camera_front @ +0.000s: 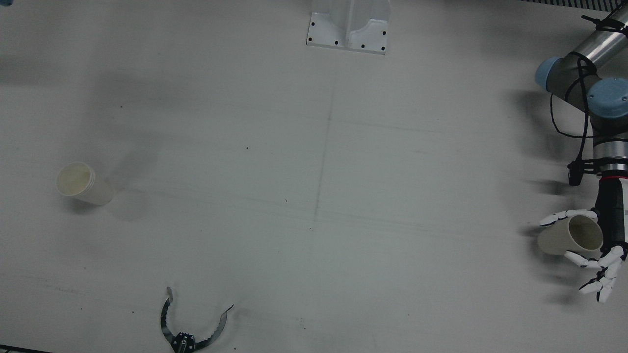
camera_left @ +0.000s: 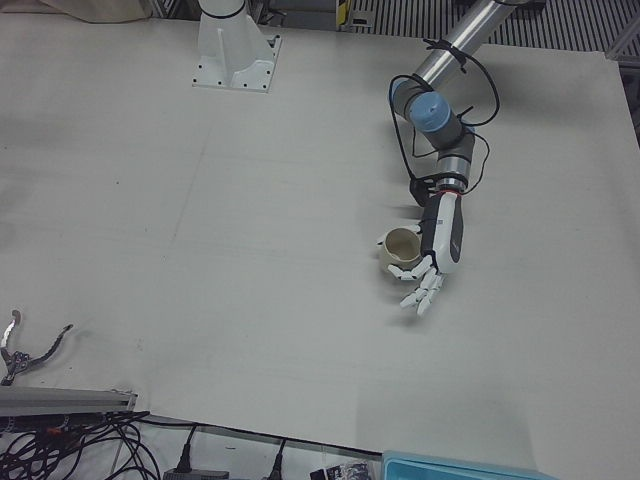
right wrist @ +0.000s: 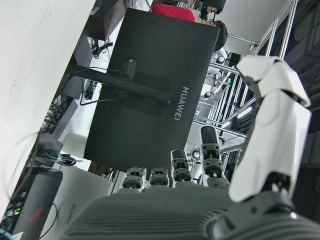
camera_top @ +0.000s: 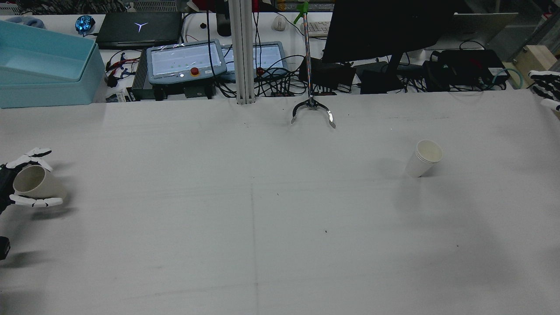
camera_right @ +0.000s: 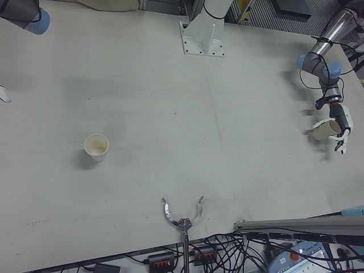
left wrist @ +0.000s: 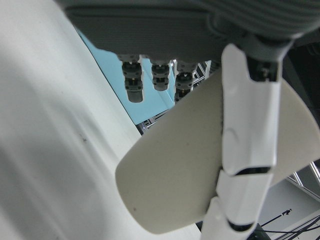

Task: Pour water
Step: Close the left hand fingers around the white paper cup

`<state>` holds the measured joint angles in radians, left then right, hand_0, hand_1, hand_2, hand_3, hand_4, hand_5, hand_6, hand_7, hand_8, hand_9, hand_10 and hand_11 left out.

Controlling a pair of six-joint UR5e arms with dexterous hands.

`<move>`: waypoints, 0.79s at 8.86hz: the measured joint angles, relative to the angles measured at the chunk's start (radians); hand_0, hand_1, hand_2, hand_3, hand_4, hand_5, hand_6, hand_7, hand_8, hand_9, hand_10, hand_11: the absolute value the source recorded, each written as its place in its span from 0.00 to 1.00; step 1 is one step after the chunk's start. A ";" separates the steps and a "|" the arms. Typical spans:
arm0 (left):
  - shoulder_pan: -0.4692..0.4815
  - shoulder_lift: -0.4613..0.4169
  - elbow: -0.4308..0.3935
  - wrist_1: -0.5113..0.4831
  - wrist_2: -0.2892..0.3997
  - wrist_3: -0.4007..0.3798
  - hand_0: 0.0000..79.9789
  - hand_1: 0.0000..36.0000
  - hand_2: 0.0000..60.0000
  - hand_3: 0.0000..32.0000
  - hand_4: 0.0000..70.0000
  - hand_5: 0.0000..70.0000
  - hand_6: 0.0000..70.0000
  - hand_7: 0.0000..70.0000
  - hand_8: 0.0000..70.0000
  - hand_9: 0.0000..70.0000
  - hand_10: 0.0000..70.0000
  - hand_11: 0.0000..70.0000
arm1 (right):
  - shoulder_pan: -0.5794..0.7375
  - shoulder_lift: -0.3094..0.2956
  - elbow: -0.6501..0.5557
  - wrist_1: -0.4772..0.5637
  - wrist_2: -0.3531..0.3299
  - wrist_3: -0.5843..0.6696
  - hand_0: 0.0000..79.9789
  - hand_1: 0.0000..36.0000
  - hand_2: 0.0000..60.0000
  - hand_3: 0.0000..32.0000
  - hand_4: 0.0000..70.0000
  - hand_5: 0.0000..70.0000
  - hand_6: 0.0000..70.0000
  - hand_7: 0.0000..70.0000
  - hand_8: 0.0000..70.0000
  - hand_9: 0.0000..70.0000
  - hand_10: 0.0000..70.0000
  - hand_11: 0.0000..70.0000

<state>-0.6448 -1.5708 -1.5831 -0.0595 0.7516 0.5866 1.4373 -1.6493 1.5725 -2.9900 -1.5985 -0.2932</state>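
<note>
I see my left robot hand (camera_front: 596,255) at the far side of the counter (camera_front: 314,196), well in from its edge. It is wrapped around a paper cup (camera_front: 569,236). White fingers (camera_front: 564,217) sit on one side of the cup and more fingers press on the other side. The cup is tipped over on its side, with its open mouth facing back toward the arm. In the rear view the same cup (camera_top: 33,183) sits in the left robot hand (camera_top: 26,183) just above the counter, and I cannot tell if it touches the top. The left hand view shows the cup's side (left wrist: 200,165) right up close with one white finger (left wrist: 247,140) lying across it.

A second cup (camera_front: 81,183) stands by itself on the other half of the counter, well apart from the first one. It is upright with its mouth open to the top. I cannot see if there is water in either cup.

My right robot hand (camera_top: 544,89) only peeks in at the edge of the rear view, far from both cups. It holds nothing, and its fingers look spread.

A metal grabber claw (camera_front: 189,326) lies near the front edge of the counter, its two prongs open.
</note>
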 measured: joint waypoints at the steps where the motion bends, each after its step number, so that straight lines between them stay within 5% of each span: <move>1: 0.009 -0.002 -0.005 0.009 0.000 -0.001 1.00 1.00 1.00 0.00 1.00 1.00 0.28 0.30 0.12 0.17 0.15 0.26 | -0.003 0.000 -0.087 0.088 0.000 0.000 0.67 0.64 0.42 0.00 0.22 0.30 0.09 0.20 0.08 0.10 0.08 0.15; 3: 0.022 -0.008 -0.007 0.020 0.000 -0.001 1.00 1.00 1.00 0.00 1.00 1.00 0.27 0.29 0.11 0.15 0.14 0.25 | -0.014 0.037 -0.280 0.255 0.000 -0.004 0.69 0.66 0.45 0.00 0.34 0.38 0.14 0.29 0.02 0.06 0.07 0.13; 7: 0.052 -0.036 -0.006 0.043 -0.003 -0.004 1.00 1.00 1.00 0.00 1.00 1.00 0.27 0.29 0.12 0.16 0.14 0.25 | -0.070 0.147 -0.464 0.386 0.000 -0.028 0.66 0.60 0.42 0.00 0.30 0.35 0.12 0.27 0.01 0.05 0.06 0.12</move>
<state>-0.5927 -1.6069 -1.5895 -0.0169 0.7487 0.5828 1.3677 -1.5021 1.1082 -2.6042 -1.5989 -0.3209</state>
